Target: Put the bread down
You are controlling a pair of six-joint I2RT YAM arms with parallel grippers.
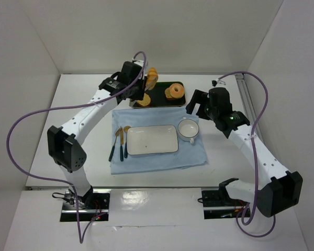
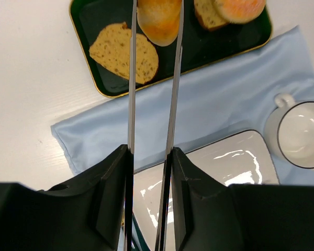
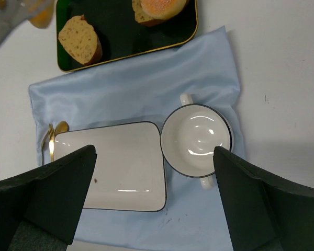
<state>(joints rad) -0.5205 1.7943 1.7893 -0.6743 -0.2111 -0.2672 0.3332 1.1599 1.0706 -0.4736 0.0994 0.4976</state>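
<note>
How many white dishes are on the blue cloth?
2. The rectangular plate lies in the middle of the blue cloth. The round cup sits just to the plate's right, near the far corner. No other dishes seem hidden.

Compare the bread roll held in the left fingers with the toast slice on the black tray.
The bread roll is pinched between the left fingers; the toast slice lies loose on the black tray. The bread roll is plump, rounded and golden-orange; the toast slice is flat, tan and speckled. The roll's crust looks ridged, while the toast shows a porous cut face. Both are baked goods at the same tray.
</note>
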